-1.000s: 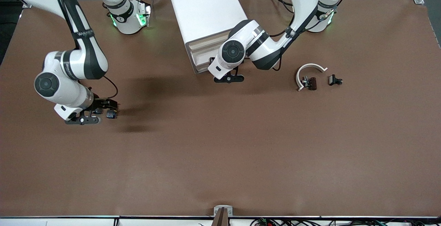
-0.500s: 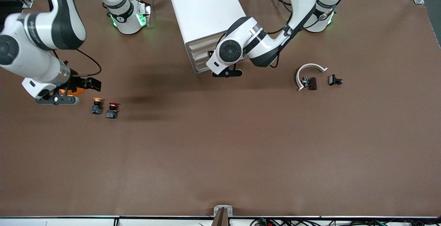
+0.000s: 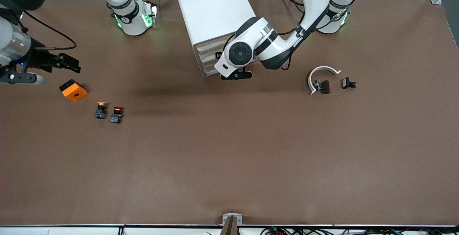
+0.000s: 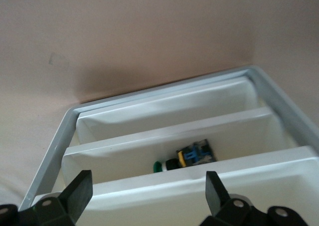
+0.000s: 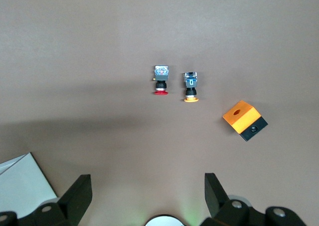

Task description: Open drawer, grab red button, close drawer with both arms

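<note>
Here the drawer contains a small blue-bodied part; both grippers, left and right, are released, empty.

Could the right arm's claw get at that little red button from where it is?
Probably yes. The red button sits in the open on the table, nothing over it, and the right claw is open.

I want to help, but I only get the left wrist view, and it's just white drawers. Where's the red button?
Observer: The red button stands on the table toward the right arm's end, beside a yellow-capped button.
Child: Is a claw holding it?
Observer: No. The right claw is open, up over the table near an orange cube.
Child: Where's my claw?
Observer: The left claw is at the front of the white cabinet, which stands between the arms' bases.
</note>
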{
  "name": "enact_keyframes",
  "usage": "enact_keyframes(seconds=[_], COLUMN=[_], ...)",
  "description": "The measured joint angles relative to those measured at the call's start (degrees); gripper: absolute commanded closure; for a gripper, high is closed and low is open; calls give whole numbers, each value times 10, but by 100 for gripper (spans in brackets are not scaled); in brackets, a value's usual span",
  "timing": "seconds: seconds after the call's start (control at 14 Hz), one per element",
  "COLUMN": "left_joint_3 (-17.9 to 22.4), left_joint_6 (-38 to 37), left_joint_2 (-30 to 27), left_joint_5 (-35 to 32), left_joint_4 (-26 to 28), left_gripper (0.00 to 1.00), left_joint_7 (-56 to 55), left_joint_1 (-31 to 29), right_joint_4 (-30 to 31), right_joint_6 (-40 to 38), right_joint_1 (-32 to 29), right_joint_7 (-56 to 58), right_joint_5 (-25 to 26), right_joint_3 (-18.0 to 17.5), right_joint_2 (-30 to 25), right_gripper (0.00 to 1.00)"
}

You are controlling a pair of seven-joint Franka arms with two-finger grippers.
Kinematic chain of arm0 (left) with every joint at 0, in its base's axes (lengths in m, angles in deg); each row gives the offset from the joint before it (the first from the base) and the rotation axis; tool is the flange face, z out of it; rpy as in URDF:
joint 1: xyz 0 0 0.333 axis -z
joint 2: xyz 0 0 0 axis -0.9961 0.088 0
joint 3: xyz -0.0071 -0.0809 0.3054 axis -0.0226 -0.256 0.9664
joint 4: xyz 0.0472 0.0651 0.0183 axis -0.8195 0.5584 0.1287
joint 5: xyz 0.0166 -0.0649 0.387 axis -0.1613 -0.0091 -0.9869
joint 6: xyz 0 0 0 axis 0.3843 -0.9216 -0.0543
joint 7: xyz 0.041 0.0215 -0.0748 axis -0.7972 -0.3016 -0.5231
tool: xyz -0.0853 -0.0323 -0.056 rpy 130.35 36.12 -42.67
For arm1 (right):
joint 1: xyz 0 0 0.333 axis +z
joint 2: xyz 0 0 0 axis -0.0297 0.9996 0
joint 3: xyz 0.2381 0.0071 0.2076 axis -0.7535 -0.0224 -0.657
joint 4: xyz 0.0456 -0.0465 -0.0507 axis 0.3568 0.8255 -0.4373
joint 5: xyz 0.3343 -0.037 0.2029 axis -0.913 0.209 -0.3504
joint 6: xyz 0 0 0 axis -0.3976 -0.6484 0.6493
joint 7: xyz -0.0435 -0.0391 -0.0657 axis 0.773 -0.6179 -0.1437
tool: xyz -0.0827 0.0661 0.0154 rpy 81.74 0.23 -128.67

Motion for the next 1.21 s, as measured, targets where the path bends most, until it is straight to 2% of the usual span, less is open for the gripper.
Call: enact_keyframes(seconds=[0.36, 0.64, 0.93, 1.21], left_joint_3=[3, 5, 5, 7], left_joint_6=[-2, -4, -72, -140], left_joint_2=[-2, -14, -78, -126], left_joint_5=[-7, -57, -170, -208], left_joint_4=[-33, -41, -60, -108], left_gripper=[0, 0, 0, 0], left_joint_7=[-19, -20, -20, -1], left_joint_1=[-39, -81, -148, -213], right_joint_4=[-77, -105, -106, -107], right_joint_6=[-37, -42, -42, -42], right_joint_1=[0, 0, 0, -1], right_joint_7=[-1, -1, -1, -1], right_joint_5=[0, 0, 0, 0], right_joint_3=[0, 0, 0, 1], right_joint_2=[0, 4, 7, 7], right_gripper=[0, 0, 0, 0])
